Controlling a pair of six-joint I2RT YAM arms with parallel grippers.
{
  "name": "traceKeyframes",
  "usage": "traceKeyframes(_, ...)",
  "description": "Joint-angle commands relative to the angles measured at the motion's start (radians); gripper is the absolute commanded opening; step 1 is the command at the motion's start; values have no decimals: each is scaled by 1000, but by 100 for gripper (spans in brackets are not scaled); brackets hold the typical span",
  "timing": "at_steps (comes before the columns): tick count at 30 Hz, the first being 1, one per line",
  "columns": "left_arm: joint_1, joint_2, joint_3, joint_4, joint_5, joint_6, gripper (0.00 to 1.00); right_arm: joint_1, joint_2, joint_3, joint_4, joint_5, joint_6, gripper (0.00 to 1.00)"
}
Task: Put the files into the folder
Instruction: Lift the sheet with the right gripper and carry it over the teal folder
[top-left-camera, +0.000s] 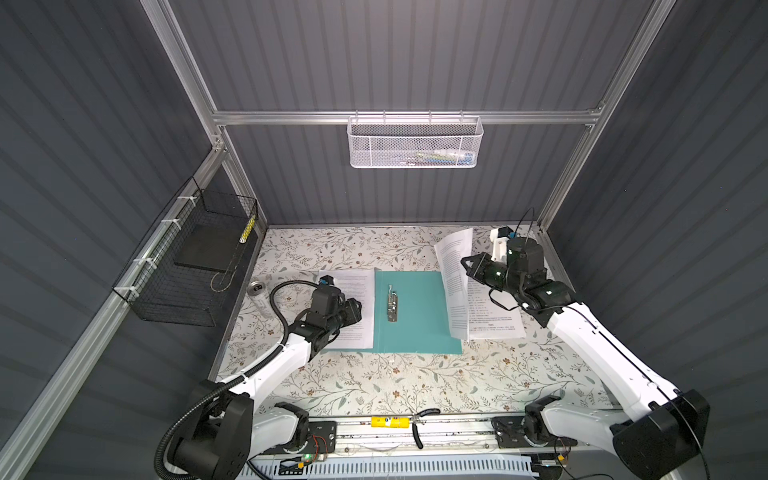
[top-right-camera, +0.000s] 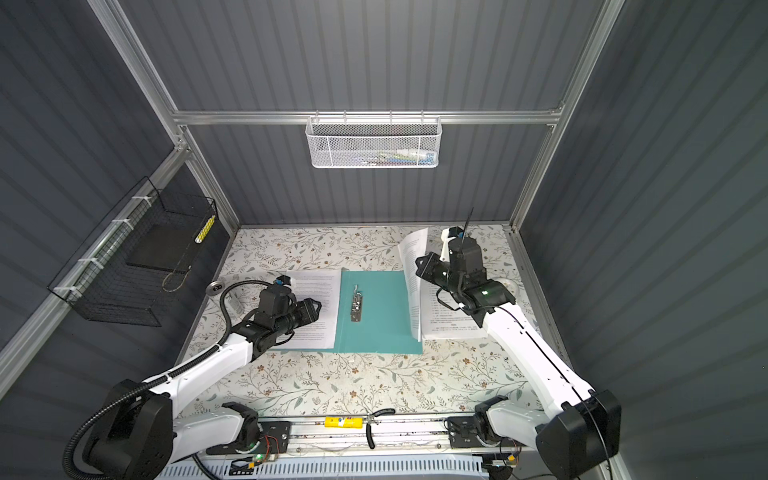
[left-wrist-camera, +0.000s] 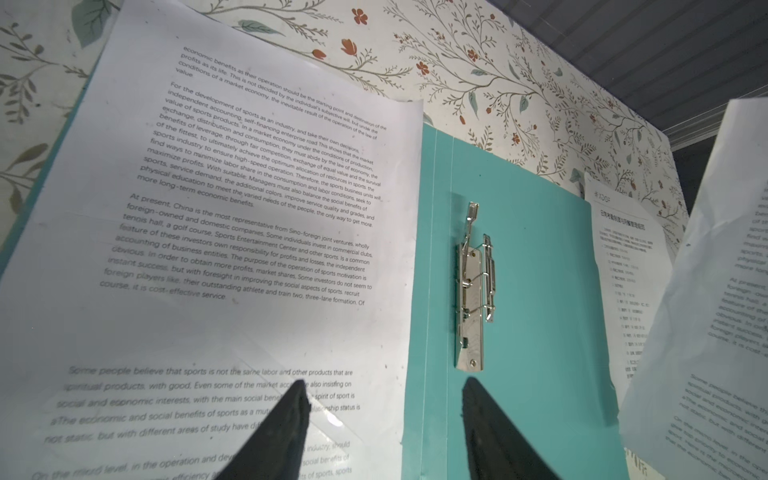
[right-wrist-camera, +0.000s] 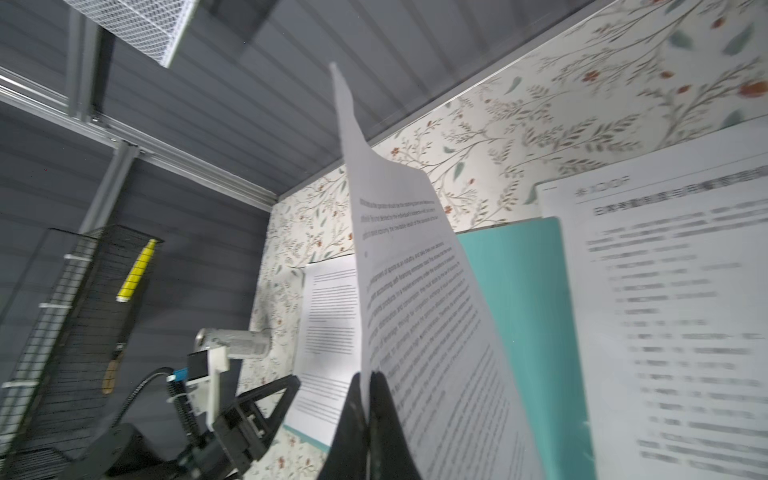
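Closest to the right wrist lens, the right gripper (right-wrist-camera: 368, 376) is clamping its jaws together on one edge of a lifted sheet (right-wrist-camera: 415, 270), which is standing almost on edge and bowing toward its far corner. In a top view this lifted sheet (top-left-camera: 455, 282) is rising along the right border of the folder (top-left-camera: 415, 307), probably so that it can be tipped leftward onto the bare flap. The folder is lying open and flat in the middle of the bench (top-left-camera: 374, 382). Its clip bar (top-left-camera: 392, 302) is sitting beside the spine with the lever seemingly raised, which would be leaving room for paper to slide under. On the folder's left flap a second sheet (left-wrist-camera: 249, 208) is lying flat. The left gripper (left-wrist-camera: 382, 382) is hanging low over that sheet's right edge with jaws apart, gripping nothing; whether it is touching the paper I cannot tell. Just right of the folder a titled sheet (top-left-camera: 494, 320) is waiting flat on the bench, partly under the right arm. Farther left, a can (top-left-camera: 258, 291) is standing upright, well apart from the paperwork.
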Motion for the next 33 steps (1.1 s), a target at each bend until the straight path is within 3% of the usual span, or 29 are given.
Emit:
traceKeyframes(1, 5, -22, 30, -40, -16, 16, 61, 4, 16, -12, 135, -62, 122, 0)
traceKeyframes(6, 5, -41, 25, -51, -25, 20, 61, -19, 61, -12, 163, -108, 131, 0)
traceKeyframes(14, 7, -59, 15, -86, -29, 54, 61, -91, 345, -75, 201, -391, 64, 0)
traceKeyframes(24, 7, -85, -16, -87, -31, 53, 60, -92, 484, -55, 40, -203, -127, 0)
traceKeyframes(33, 7, -78, -19, -80, -24, 51, 60, -94, 543, -36, 58, -154, -147, 0)
